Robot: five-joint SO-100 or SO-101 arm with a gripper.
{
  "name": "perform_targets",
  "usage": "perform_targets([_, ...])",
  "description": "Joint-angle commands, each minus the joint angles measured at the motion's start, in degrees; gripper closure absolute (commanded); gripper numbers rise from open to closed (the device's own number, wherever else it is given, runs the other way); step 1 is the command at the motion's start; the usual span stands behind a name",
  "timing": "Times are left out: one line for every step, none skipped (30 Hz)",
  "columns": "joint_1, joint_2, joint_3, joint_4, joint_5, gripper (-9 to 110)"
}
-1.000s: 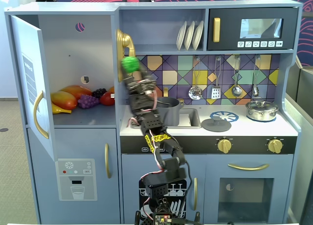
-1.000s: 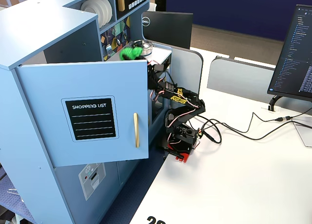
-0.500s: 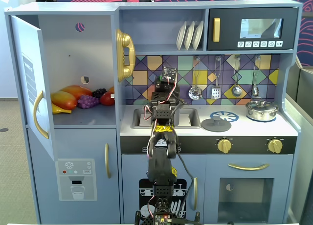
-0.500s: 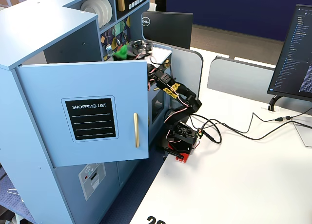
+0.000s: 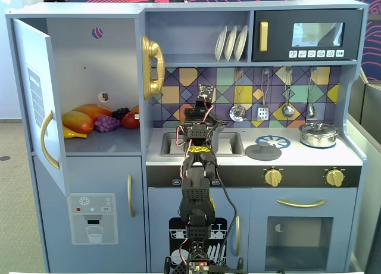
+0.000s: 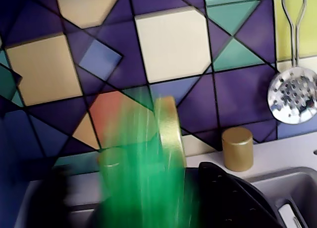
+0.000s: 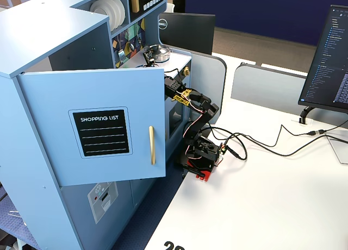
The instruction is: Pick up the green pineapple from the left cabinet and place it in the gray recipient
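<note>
In the wrist view the green pineapple (image 6: 148, 178) is a bright green vertical streak between my jaws, blurred by motion, in front of the gold faucet (image 6: 168, 129). My gripper (image 6: 138, 188) stands wide: the black right finger (image 6: 233, 198) is sharp and clear of the streak, the left one is a dark blur. In a fixed view the gripper (image 5: 199, 118) hangs over the sink (image 5: 232, 144), right of the left cabinet (image 5: 89, 59), whose door (image 5: 38, 101) stands open. The gray recipient is hidden behind the arm or out of view.
The cabinet shelf holds mangoes (image 5: 80, 120), a purple grape bunch (image 5: 107, 123) and a red fruit (image 5: 131, 120). A gold phone (image 5: 152, 65) hangs on the cabinet's side. A shiny lidded pot (image 5: 318, 134) and a gray lid (image 5: 263, 150) sit on the stove. Utensils hang on the tiled wall (image 6: 292, 96).
</note>
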Motion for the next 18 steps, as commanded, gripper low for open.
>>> perform_targets([0.0,4.1,-4.1,0.7,-0.9,69])
perform_targets([0.1,5.7,-4.1,1.8,-1.5,70])
perform_targets([0.0,7.8,-4.0,3.6,-1.8,72])
perform_targets([-0.1,10.2,-3.6,6.4,-2.3,75])
perform_targets([0.4,13.3,-2.6,9.6,-3.0,79])
perform_targets([1.1,16.8,-1.2,13.4,-3.3,83])
perform_targets([1.8,20.5,0.4,18.1,-4.3,88])
perform_targets([2.5,24.4,2.0,23.8,-5.4,94])
perform_targets([2.9,28.4,3.7,30.1,-5.5,97])
perform_targets([3.0,32.0,5.5,35.9,-4.7,100])
perform_targets([2.6,35.3,7.7,40.7,-3.5,101])
perform_targets([2.1,38.4,10.5,44.7,-2.6,101])
perform_targets([1.5,41.0,13.4,48.4,-2.5,101])
perform_targets([0.8,43.5,16.7,51.2,-3.3,101])
perform_targets([0.0,45.6,20.1,53.3,-4.3,101])
perform_targets([-0.8,47.3,23.6,55.4,-4.2,101])
perform_targets([-1.6,48.4,27.2,56.6,-3.1,101])
perform_targets([-2.0,49.2,30.9,57.4,-3.0,101])
